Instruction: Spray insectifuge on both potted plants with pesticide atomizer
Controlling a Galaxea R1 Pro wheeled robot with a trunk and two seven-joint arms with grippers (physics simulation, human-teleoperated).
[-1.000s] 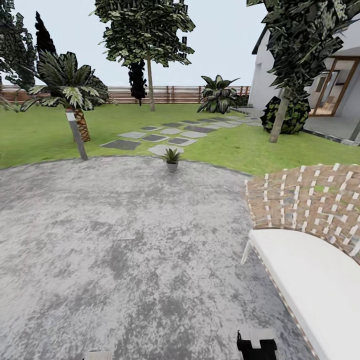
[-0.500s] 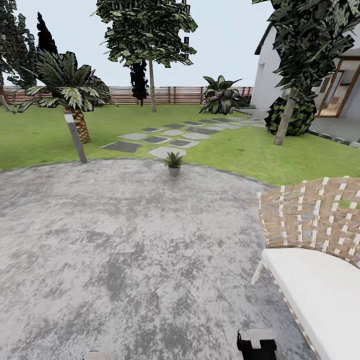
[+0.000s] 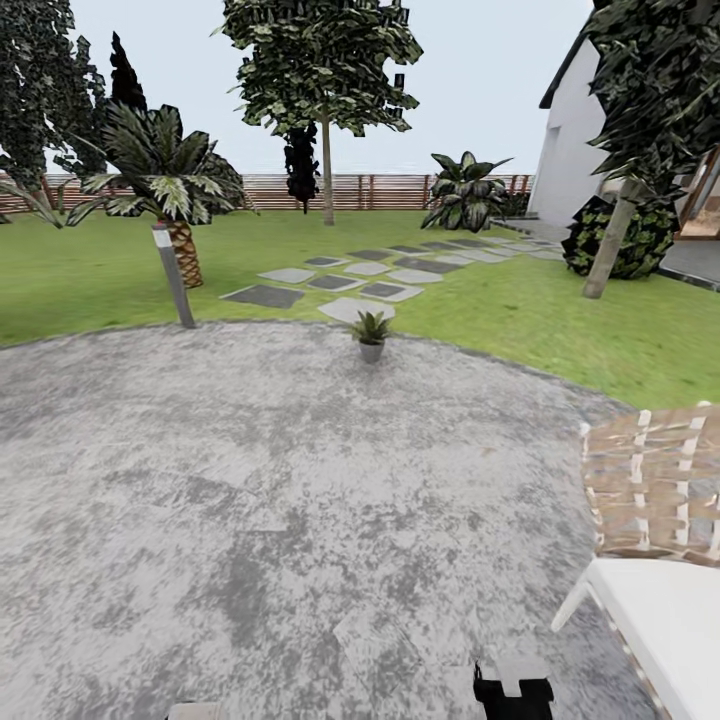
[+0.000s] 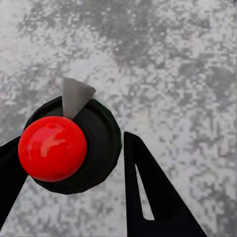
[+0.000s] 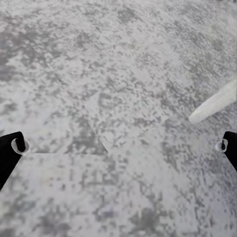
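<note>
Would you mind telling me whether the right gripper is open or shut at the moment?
Open. In the right wrist view the right gripper has its two black fingers far apart at opposite edges, with mottled grey paving between them.

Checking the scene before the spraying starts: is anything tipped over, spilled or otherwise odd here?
No: the grey bollard lamp at the patio's far edge stands straight. The small potted plant stands upright. The left claw is shut on the pesticide atomizer, nothing spilled.

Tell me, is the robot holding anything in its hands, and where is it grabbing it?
The left gripper holds the pesticide atomizer, its fingers on either side of the round dark body below the red top. The right gripper is open over the paving, holding nothing.
</note>
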